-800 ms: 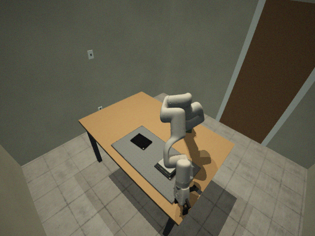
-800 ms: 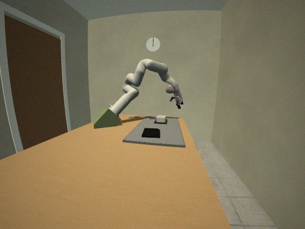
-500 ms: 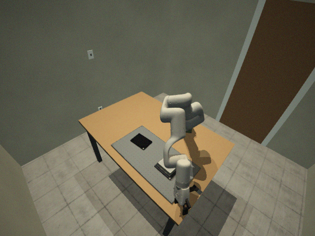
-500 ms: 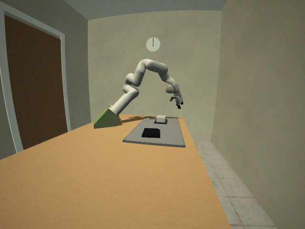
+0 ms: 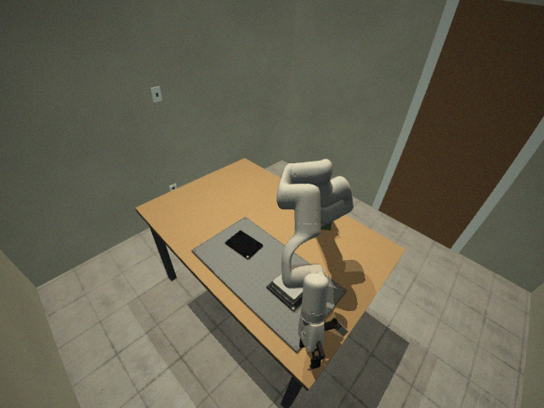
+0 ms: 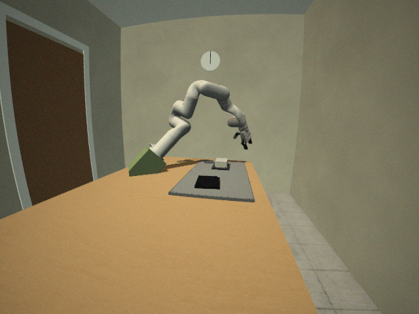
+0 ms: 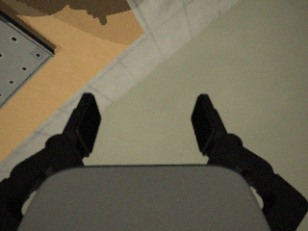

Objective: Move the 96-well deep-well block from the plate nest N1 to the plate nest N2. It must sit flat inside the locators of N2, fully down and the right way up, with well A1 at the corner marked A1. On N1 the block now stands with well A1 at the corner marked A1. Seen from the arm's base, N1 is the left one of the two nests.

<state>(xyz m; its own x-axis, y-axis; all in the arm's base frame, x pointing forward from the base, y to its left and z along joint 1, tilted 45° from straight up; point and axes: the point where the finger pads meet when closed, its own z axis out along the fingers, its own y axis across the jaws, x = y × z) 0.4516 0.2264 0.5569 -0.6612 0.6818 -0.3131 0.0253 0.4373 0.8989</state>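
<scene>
White block [image 6: 221, 162] sits upright on the far nest [image 6: 214, 167], long axis unclear. Black near nest [image 6: 207, 182] shares the grey plate [image 6: 236, 189]. Gripper [image 6: 245, 143] hangs spread wide, holding nothing, above the table [image 6: 135, 236] edge.

The 96-well deep-well block [image 6: 221, 162] is a pale, whitish rectangular block standing upright and level on the plate nest N1 [image 6: 214, 167], a dark, low rectangular frame whose edge shows around the block's foot. In the top view the block [image 5: 280, 284] is partly hidden behind the arm, with N1's dark rim [image 5: 284, 299] showing along its near side. The plate nest N2 [image 5: 243, 244] is a flat black square with a small pale dot at one corner, holding nothing. Both nests lie on the grey perforated base plate [image 5: 246, 280], N1 toward one end of it, N2 toward the other, well apart. The individual wells are too small to make out.
</scene>
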